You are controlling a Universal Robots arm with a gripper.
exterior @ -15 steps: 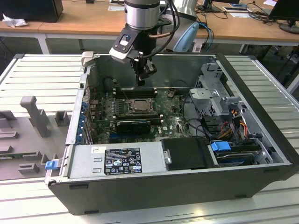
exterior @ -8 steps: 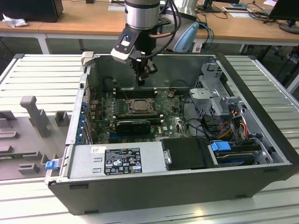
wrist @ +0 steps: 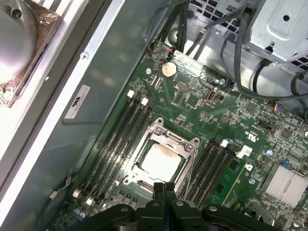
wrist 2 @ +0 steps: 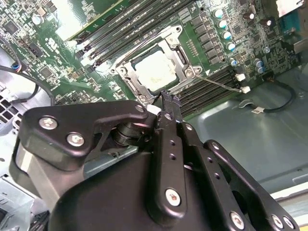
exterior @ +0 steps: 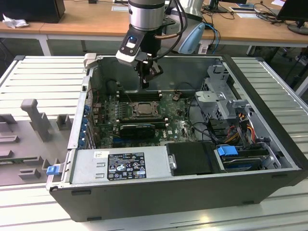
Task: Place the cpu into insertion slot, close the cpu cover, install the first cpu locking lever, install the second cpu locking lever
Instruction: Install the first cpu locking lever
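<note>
1. While the gripper (exterior: 144,84) hangs straight above the socket (exterior: 133,108), its tips sit over one edge of the socket, not over its middle.
2. Its jaws are pressed together and pinch nothing.
3. Inside the socket the chip (wrist: 161,161) lies flat, with the metal cover (wrist: 169,138) lying down around it.
4. From one socket corner a thin lever (wrist 2: 219,82) runs outward across the memory slots (wrist 2: 211,89); it looks unlatched, and its root lies close beside the fingertips (wrist 2: 167,97).

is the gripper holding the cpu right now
No, the cpu lies flat in the insertion slot, not between the shut fingers of the gripper.
</note>
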